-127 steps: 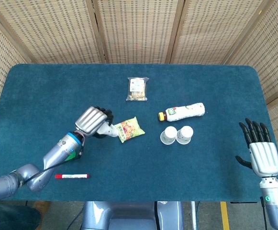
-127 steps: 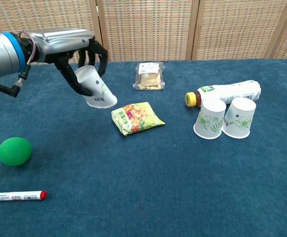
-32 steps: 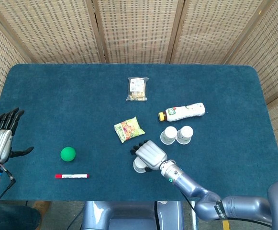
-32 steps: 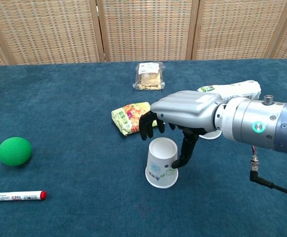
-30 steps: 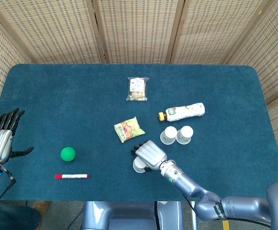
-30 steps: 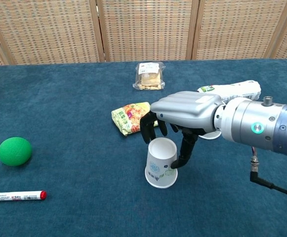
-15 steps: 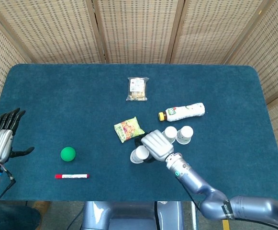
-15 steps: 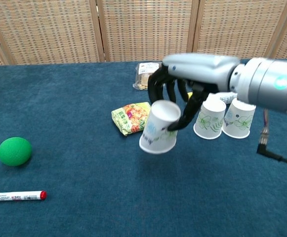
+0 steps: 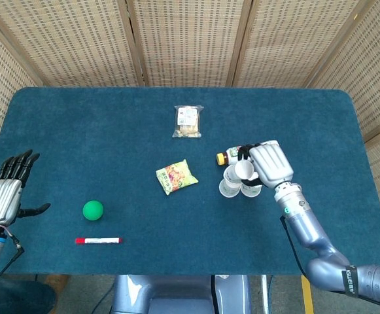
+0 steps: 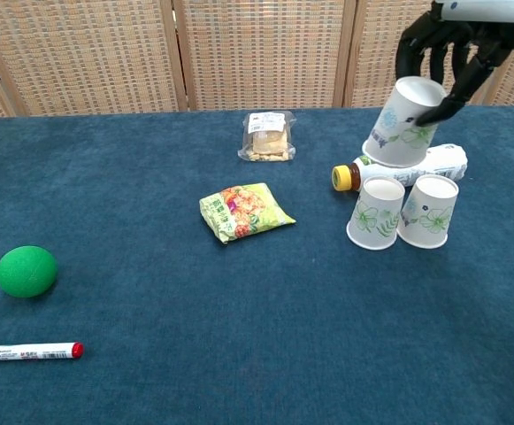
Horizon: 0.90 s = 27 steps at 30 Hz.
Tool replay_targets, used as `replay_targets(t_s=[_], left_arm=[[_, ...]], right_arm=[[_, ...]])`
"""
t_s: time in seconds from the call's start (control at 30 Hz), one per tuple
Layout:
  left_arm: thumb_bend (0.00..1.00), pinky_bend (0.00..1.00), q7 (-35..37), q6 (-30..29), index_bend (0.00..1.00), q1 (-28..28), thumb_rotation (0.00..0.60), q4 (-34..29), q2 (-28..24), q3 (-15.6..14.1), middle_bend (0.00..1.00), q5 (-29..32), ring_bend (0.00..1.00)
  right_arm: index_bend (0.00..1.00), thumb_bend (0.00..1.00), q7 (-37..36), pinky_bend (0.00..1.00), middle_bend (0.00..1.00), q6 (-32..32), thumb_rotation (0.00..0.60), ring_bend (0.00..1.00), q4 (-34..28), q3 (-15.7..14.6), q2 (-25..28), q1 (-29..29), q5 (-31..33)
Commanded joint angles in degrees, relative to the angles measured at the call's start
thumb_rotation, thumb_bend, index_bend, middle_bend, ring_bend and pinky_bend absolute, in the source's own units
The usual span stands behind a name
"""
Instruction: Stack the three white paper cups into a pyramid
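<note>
One cup, the held cup (image 10: pixel 403 122), now hangs in the air above the two standing cups (image 10: pixel 404 211), where half a second ago we saw it low beside the snack bag (image 10: pixel 242 211). Our right hand (image 10: pixel 447 46) grips it near its closed end, fingers (image 10: pixel 411 46) wrapped round the wall. Behind the pair lies a bottle (image 10: pixel 416 164), yellow cap to the left, just beside them; a biscuit packet (image 10: pixel 268 136) sits further back. We see the held cup tilted, its mouth pointing down and left. Our left hand (image 9: pixel 3 191) rests idle with fingers apart at the table (image 9: pixel 111 131) edge, near a green ball (image 9: pixel 93 210) and marker (image 9: pixel 98 241).
</note>
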State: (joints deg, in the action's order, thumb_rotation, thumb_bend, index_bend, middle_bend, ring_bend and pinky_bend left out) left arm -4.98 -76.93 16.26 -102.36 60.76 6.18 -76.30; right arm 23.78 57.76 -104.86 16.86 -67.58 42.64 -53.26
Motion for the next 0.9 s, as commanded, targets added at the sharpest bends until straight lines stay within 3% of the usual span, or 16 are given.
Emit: replay_targets(t_s=[0.03, 0.9], left_arm=[[0.00, 0.00, -0.27, 0.13, 0.00, 0.02, 0.600, -0.12, 0.14, 0.00, 0.00, -0.02, 0.00], [0.00, 0.00, -0.81, 0.94, 0.00, -0.03, 0.600, -0.24, 0.13, 0.53, 0.00, 0.42, 0.00]], right_arm=[[0.56, 0.39, 1.25, 0.58, 0.56, -1.15, 0.600, 0.52, 1.11, -1.42, 0.88, 0.02, 2.50], [0.55, 0.39, 1.40, 0.58, 0.56, -1.62, 0.600, 0.52, 5.18, -3.79, -1.96, 2.58, 6.49]])
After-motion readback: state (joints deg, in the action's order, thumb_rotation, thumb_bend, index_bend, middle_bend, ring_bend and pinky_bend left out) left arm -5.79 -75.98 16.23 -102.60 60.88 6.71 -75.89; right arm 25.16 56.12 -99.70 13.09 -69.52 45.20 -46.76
